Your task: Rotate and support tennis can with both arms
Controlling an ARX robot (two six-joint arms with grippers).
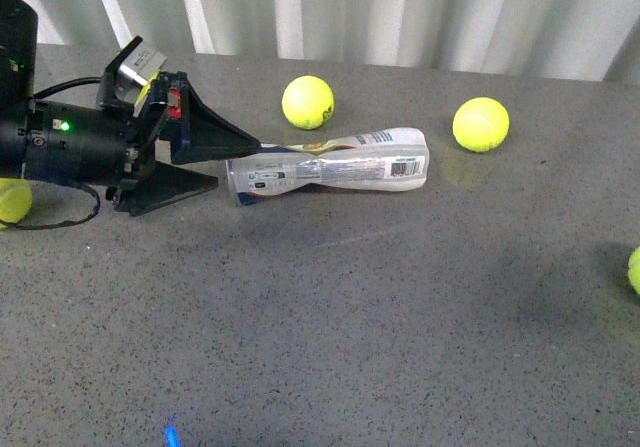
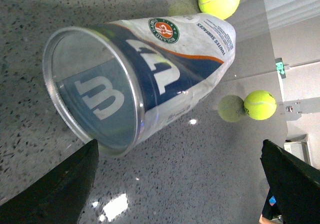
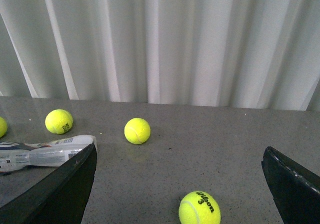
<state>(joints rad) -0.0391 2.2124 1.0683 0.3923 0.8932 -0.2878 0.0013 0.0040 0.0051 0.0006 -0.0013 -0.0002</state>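
Observation:
The tennis can lies on its side on the grey table, empty and partly crushed, its silver rim toward my left gripper. That gripper is open, its two black fingers just short of the rim, one above and one below it, not touching. In the left wrist view the can fills the frame, its open mouth facing the camera, with the white W logo and round emblem showing. In the right wrist view the can lies far off to one side. My right gripper is open and empty; the right arm is out of the front view.
Tennis balls lie around: one behind the can, one beyond its far end, one at the table's right edge, one under the left arm. A Wilson ball lies on the table ahead of the right gripper. A white curtain hangs behind.

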